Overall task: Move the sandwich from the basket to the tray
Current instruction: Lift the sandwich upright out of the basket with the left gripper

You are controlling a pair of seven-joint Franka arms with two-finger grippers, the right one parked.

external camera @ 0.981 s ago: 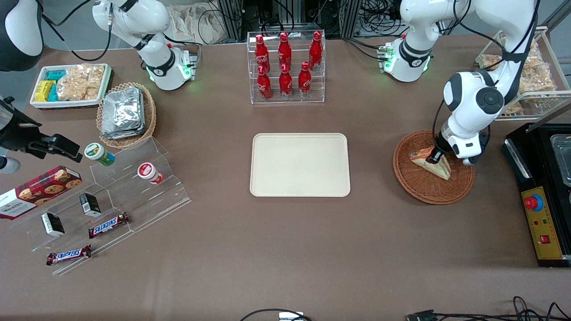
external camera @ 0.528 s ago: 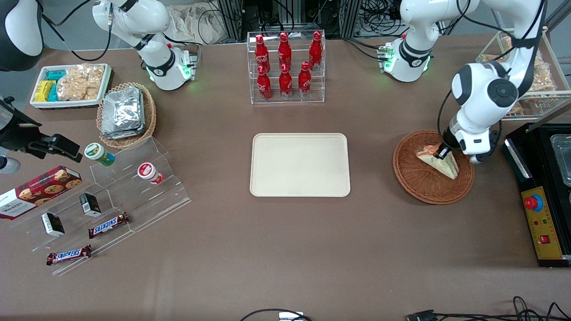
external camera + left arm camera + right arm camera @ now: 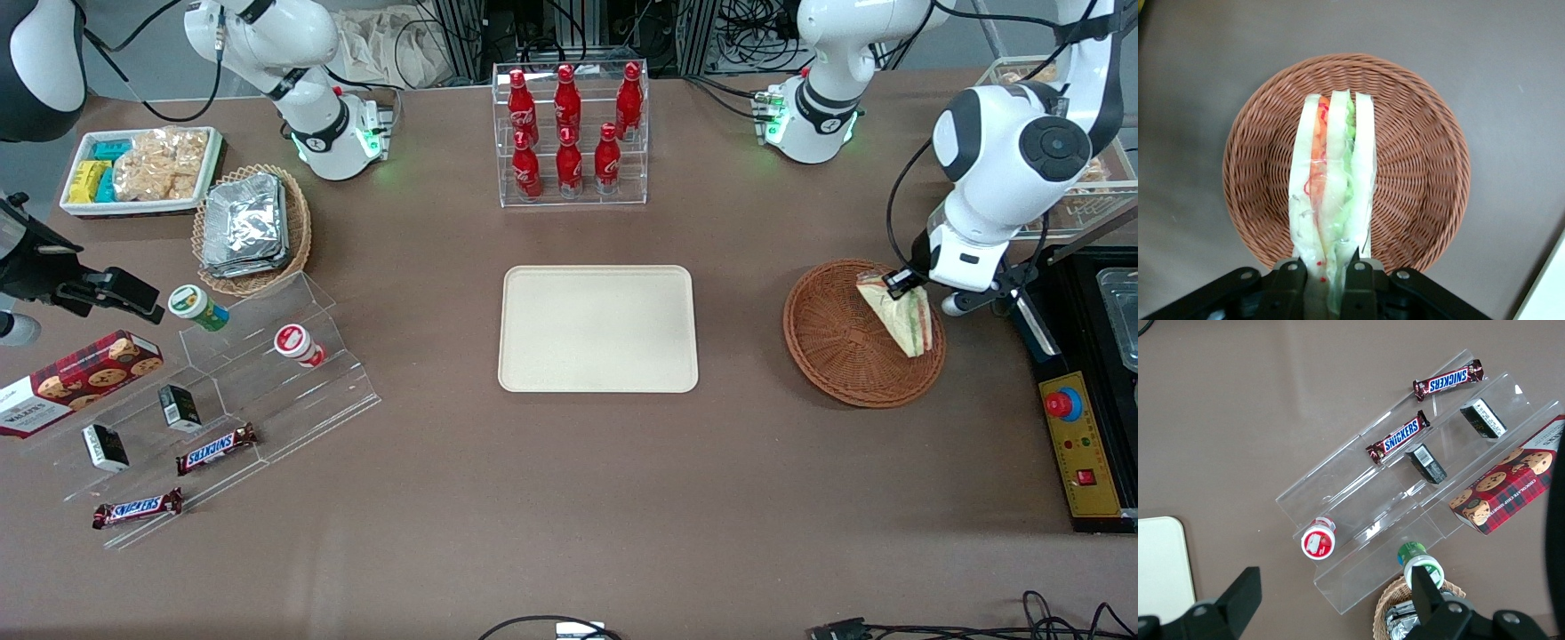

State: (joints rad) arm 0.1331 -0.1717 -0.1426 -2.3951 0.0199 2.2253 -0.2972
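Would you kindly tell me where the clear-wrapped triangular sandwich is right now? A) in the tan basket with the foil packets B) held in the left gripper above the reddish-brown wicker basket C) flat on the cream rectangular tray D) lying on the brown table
B: the left gripper pinches the clear-wrapped triangular sandwich, which hangs above the reddish-brown wicker basket.

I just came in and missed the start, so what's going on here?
The left arm's gripper is shut on the sandwich and holds it hanging above the reddish-brown basket, clear of the weave. In the wrist view its fingers pinch one end of the wedge. The cream tray, toward the middle of the table, has nothing on it yet, so the carry across has not been made.
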